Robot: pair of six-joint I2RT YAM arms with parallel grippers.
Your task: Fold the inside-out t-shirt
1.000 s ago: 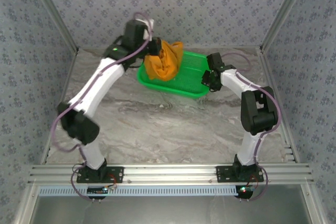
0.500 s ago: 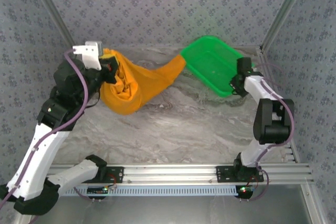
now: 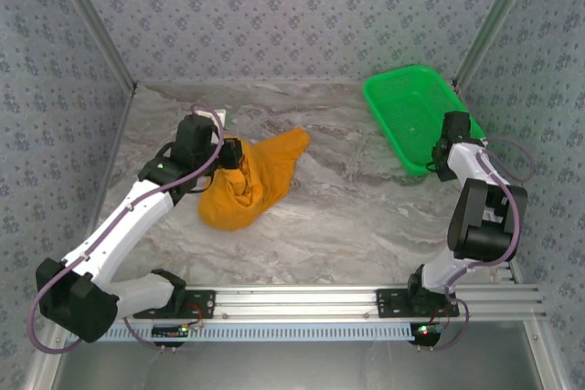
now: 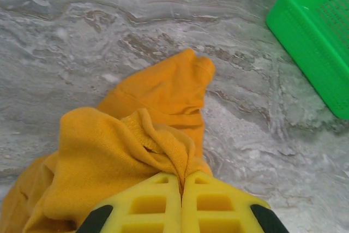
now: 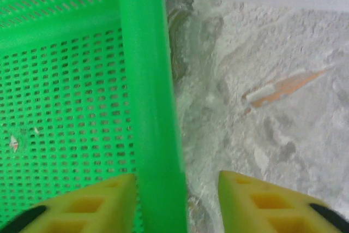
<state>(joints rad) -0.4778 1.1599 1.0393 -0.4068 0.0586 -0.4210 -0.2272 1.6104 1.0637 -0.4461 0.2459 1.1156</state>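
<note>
The inside-out t-shirt [image 3: 254, 180] is a crumpled orange-yellow heap on the marble table [image 3: 338, 216], left of centre. My left gripper [image 3: 224, 154] is at the heap's left upper edge. In the left wrist view this gripper [image 4: 181, 181] is shut on a fold of the t-shirt [image 4: 136, 151], with cloth pinched between the yellow pads. My right gripper [image 3: 445, 141] is at the near right corner of the green basket [image 3: 411, 111]. Its jaws stand apart in the right wrist view [image 5: 177, 181], astride the basket rim [image 5: 147, 107], and the right finger [image 5: 256, 200] is clear of the rim.
The green mesh basket stands at the back right, close to the right frame post [image 3: 484, 34]. In the left wrist view the basket [image 4: 322, 42] is off to the right of the shirt. Patterned walls close off three sides.
The left arm has pulled the t-shirt out of the basket and lowered it onto the table. The right arm dragged the basket to the back right, and its jaws have parted.
</note>
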